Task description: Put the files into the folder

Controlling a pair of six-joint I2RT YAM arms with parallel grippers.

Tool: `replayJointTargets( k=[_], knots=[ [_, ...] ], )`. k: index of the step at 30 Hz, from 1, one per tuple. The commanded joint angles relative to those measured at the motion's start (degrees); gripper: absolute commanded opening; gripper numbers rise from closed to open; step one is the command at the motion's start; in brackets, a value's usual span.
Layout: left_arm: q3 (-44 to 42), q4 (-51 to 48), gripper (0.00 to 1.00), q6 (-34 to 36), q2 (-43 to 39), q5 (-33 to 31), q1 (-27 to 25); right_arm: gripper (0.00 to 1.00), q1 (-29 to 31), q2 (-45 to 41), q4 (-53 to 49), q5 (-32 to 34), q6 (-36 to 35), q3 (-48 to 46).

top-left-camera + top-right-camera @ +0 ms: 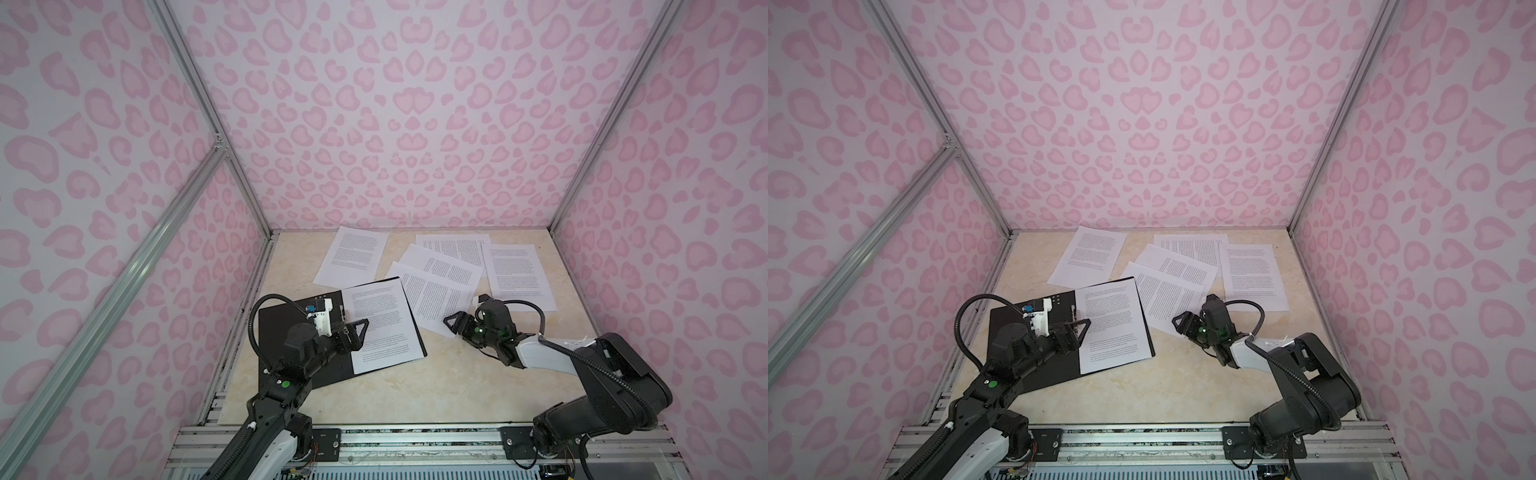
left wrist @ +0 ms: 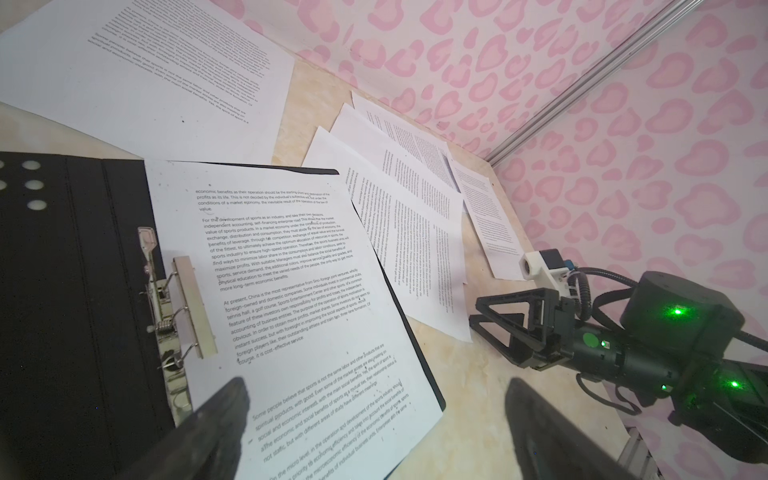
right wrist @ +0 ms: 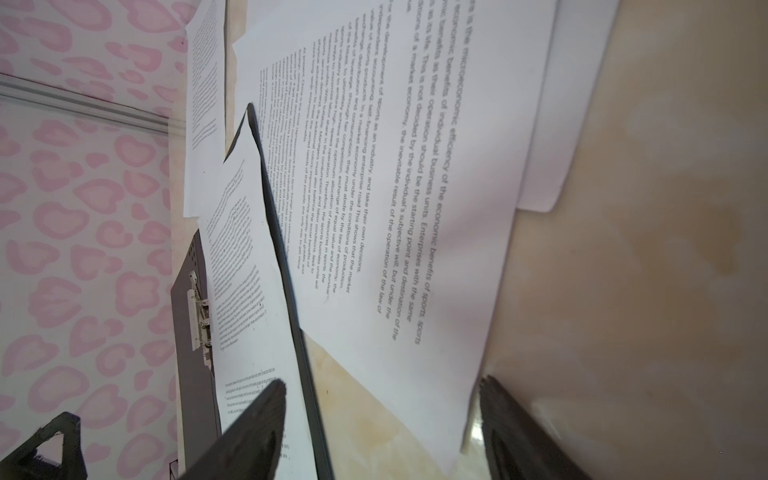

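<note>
Top views: you see the folder [image 1: 276, 320] lying open, black inside up, on the near left of the table [image 1: 415, 390].
Filed sheet [image 1: 384, 328]: flat on the folder's right half, just beside the metal clip [image 2: 178, 307].
Loose sheets [image 1: 515, 274]: five beyond it; four overlap at the right, one lies far left.
Left tool [image 1: 357, 330]: spread wide, empty, above the filed sheet.
Right tool [image 1: 453, 323]: spread, pinching nothing, low at the nearest loose sheet's near corner.
In your way: the folder's right edge overlaps that sheet's side.
</note>
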Motion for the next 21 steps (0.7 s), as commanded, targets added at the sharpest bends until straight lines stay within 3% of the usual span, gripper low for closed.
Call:
replayJointTargets(
  k=[1, 8, 14, 21],
  knots=[
    [0.6, 1.7, 0.97, 0.0, -0.2, -0.2, 0.0, 0.74, 1.0, 0.2, -6.1, 4.4, 0.9, 1.1],
    [0.6, 1.7, 0.97, 0.0, -0.3, -0.3, 0.0, 0.75, 2.5, 0.4, -4.0, 4.9, 4.4, 1.3],
    [0.6, 1.7, 0.97, 0.0, -0.1, -0.2, 0.0, 0.75, 2.5, 0.8, 10.6, 0.5, 7.2, -1.3],
    [0.6, 1.7, 0.97, 0.0, -0.2, -0.2, 0.0, 0.74, 2.5, 1.6, 19.5, -2.4, 7.6, -1.3]
  ],
)
